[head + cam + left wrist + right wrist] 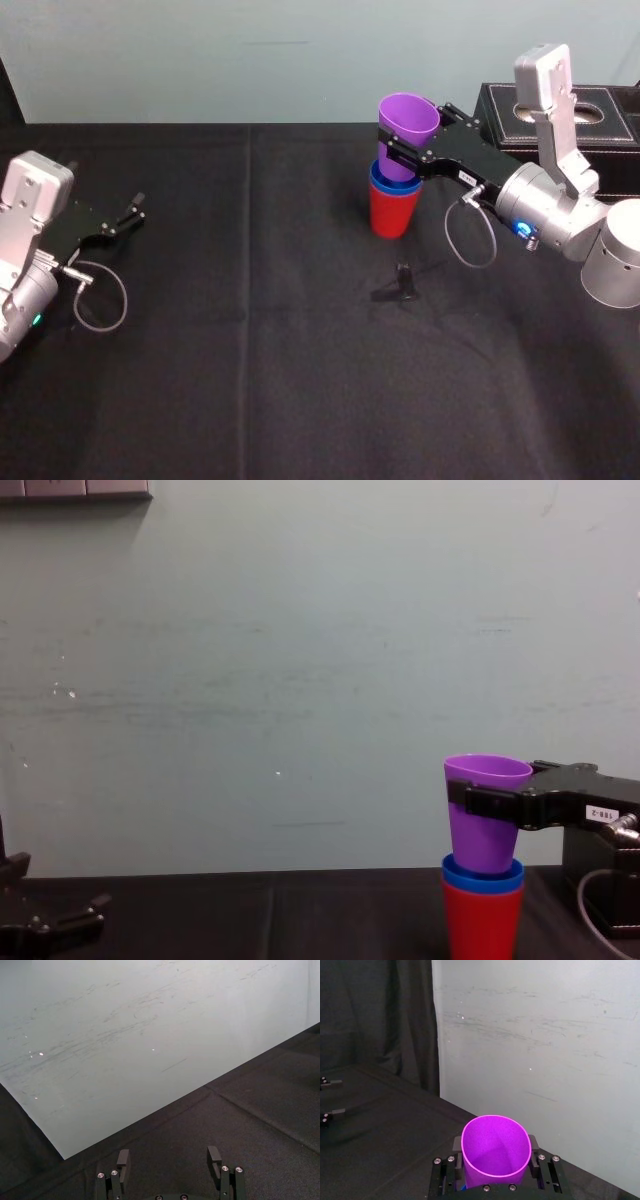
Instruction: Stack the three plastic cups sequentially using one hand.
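The red cup stands upright mid-table with the blue cup nested inside it, so just the blue rim shows. My right gripper is shut on the purple cup, one finger on each outer side of its body. The base of the purple cup sits in the blue cup's mouth, and most of its body stands above the rim, leaning slightly. My left gripper rests open and empty at the table's left.
A black leather-look box stands at the back right, behind my right arm. A small dark object lies on the black cloth in front of the stack. A pale wall closes the far side of the table.
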You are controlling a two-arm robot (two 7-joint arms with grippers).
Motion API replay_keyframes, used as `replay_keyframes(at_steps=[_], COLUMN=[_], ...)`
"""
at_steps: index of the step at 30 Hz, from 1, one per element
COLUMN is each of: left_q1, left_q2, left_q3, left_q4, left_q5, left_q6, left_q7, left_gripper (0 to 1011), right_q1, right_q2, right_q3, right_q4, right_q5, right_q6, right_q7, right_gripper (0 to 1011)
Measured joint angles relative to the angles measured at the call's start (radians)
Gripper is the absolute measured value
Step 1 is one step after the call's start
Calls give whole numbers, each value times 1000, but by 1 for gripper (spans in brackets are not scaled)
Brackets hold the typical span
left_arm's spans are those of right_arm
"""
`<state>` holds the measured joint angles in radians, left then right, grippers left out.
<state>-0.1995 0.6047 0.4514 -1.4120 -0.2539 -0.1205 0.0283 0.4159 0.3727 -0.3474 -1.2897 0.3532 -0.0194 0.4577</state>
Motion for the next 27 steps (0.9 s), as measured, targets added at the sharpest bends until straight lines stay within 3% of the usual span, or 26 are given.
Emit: replay_keyframes(at_steps=[27], left_q1=[0], left_q2=[0], left_q3=[0], left_q4=[0], left_q5=[0], left_q6=[0], left_q7=[0], left_gripper=[1005], right_q1=[8], right_q2=[-21], right_q3=[-16], right_q4=[65], right_q5=[-30], right_q6=[-18], right_q7=[5], right_gripper=[736])
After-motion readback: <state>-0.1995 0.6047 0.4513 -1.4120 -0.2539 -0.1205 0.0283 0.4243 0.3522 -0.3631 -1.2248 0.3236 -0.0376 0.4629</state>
